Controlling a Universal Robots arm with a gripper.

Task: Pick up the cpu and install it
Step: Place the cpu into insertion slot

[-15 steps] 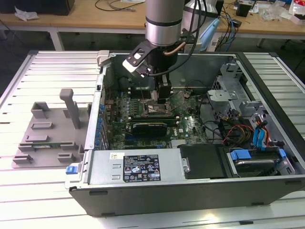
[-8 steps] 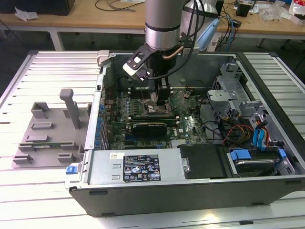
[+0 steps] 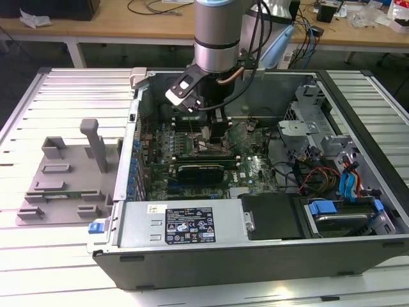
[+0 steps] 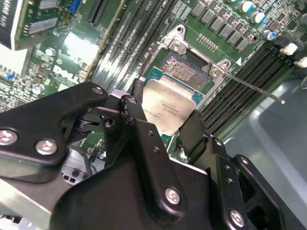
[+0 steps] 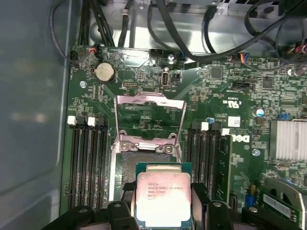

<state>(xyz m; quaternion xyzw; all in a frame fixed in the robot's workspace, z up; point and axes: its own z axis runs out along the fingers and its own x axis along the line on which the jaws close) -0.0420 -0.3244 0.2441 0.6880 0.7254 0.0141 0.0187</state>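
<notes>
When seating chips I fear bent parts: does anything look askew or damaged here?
Nothing stands out. The claw grips the cpu by its edges, square to the open socket. The frame is swung up, and I see no damage.

I read the cpu [image 5: 162, 197] as silver-grey with a green rim and faint dark print. My gripper [image 4: 164, 109] is matte black, the motherboard [image 5: 225, 91] dark green, the fixture [image 3: 64, 179] on the left plain grey, and the tabs [image 3: 348, 182] on the right blue.
</notes>
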